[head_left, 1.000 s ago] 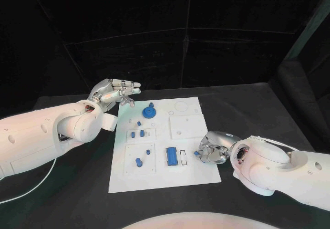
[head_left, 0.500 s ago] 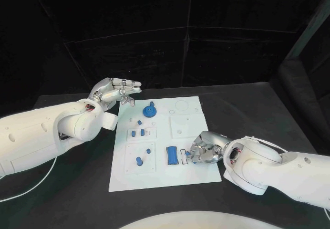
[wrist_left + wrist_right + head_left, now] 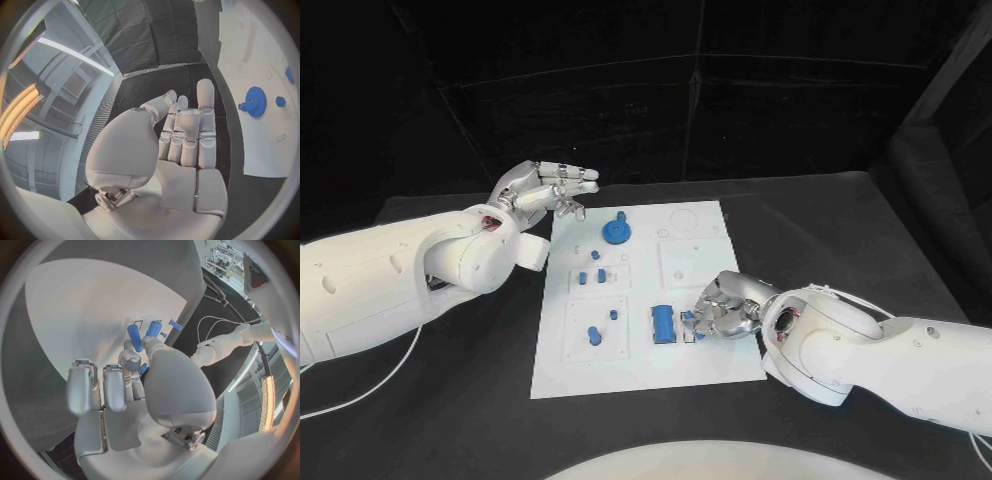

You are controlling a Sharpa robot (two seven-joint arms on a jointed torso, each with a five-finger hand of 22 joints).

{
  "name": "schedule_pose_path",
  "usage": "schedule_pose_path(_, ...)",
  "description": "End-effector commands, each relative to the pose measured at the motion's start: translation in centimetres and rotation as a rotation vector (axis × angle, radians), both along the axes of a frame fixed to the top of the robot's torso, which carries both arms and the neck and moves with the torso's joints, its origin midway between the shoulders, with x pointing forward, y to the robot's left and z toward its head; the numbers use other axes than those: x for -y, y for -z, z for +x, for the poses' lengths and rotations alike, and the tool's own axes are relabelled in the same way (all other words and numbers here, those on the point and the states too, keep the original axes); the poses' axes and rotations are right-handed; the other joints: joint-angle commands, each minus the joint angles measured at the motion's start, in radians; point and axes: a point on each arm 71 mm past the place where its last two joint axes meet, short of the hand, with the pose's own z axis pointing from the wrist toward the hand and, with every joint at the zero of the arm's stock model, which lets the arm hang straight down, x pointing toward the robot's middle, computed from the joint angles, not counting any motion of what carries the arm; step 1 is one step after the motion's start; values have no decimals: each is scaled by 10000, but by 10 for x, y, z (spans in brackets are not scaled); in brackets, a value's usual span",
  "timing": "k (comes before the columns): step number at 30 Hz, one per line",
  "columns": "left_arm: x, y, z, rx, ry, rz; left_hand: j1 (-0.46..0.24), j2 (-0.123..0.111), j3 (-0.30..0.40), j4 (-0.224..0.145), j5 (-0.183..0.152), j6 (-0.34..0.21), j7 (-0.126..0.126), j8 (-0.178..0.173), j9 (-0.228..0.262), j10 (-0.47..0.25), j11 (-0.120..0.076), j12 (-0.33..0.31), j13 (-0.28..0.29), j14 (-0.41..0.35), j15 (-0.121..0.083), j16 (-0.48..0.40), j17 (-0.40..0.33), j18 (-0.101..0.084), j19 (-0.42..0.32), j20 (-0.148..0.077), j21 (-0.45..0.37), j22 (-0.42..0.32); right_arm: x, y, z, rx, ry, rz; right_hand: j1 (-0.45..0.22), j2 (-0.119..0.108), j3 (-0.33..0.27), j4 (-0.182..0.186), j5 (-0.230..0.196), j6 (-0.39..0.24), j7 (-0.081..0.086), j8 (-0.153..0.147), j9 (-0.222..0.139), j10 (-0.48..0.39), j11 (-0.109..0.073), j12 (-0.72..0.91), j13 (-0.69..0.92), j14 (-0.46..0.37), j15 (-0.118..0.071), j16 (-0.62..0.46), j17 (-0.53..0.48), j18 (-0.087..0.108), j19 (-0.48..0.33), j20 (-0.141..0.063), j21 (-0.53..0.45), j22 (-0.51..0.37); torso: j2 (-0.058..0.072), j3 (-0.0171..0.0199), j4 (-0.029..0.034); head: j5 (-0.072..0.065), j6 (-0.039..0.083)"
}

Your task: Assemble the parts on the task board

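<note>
Pinching a small blue part (image 3: pixel 687 321) over the task board (image 3: pixel 646 365), right hand (image 3: pixel 723 308), left hand (image 3: pixel 542 186) open, empty.

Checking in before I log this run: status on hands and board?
Left hand open, raised off the board's far-left corner. Right hand pinches a small blue part beside the long blue block on the task board. Nothing in the way.

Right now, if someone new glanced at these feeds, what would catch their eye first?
The white task board in the middle of the black table, dotted with small blue parts, the blue gear near its far end being the boldest. Next, the right hand low over the board's right side, pinching a small blue part beside the blue rectangular block. The left hand hovers off the board's far left corner, holding nothing.
</note>
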Motion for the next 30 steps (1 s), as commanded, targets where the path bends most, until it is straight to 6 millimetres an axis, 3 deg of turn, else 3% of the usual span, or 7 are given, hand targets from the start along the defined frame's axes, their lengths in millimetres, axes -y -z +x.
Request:
schedule_pose_path(1, 2, -1, 0, 13, 130, -89, -23, 96, -44, -1, 58, -53, 8, 22, -13, -81, 14, 53, 8, -66, 14, -61, -17, 113, -72, 28, -63, -9, -1, -1, 1, 71, 107, 23, -173, -13, -13, 104, 57, 112, -23, 15, -10, 84, 4, 30, -12, 547, -13, 54, 8, -124, 23, -48, 39, 28, 3, 3, 3, -58, 6)
schedule_pose_path(3, 2, -1, 0, 7, 137, -90, -23, 96, -44, -1, 58, -53, 8, 22, -13, -81, 14, 53, 8, -66, 14, -61, -17, 113, -72, 28, -63, -9, -1, 0, 1, 92, 77, -101, -299, -21, -62, 147, 90, 167, -44, 49, 28, 98, -13, 23, -16, 546, -24, 52, 5, -125, 28, -55, 43, 36, -1, 1, 3, -45, 0)
schedule_pose_path(6, 2, -1, -1, -1, 153, -93, -23, 96, -44, -1, 58, -53, 8, 22, -13, -81, 14, 53, 8, -66, 14, -61, -17, 113, -72, 28, -63, -9, -2, 1, 2, 75, -15, -390, -554, -53, -246, 213, 516, 283, -98, 131, 123, 154, -57, 64, 17, 553, -58, 69, 42, -133, 51, -82, 65, 78, -4, -3, 5, -31, -18)
schedule_pose_path(10, 2, -1, -1, -4, 164, -97, -23, 96, -44, -1, 58, -54, 8, 22, -13, -81, 14, 53, 8, -66, 14, -61, -17, 113, -72, 28, -64, -9, -2, 3, 3, 45, -127, -761, -685, -36, -392, 237, 574, 380, -144, 205, 196, 202, -91, 109, 51, 564, -84, 98, 98, -140, 70, -105, 86, 119, -6, -9, 0, -22, -35)
schedule_pose_path(25, 1, -1, -1, -12, 158, -93, -29, 98, -50, 4, 58, -58, 9, 22, -13, -90, 15, 57, 10, -69, 15, -61, -21, 114, -73, 30, -67, -11, -7, 5, 3, -14, -562, -1199, -796, -58, -633, 218, 375, 444, -194, 293, 299, 253, -132, 151, 88, 571, -122, 124, 151, -148, 87, -139, 103, 156, -9, -1, -3, 17, -88)
schedule_pose_path(30, 1, -1, -1, -13, 159, -93, -29, 98, -50, 4, 58, -58, 9, 22, -13, -90, 15, 57, 10, -69, 15, -61, -21, 114, -73, 30, -67, -11, -6, 5, 4, 62, -487, -1137, -1108, -54, -953, 354, 168, 440, -176, 312, 351, 271, -116, 149, 98, 571, -113, 123, 156, -151, 89, -142, 103, 162, -14, 1, -12, 24, -77)
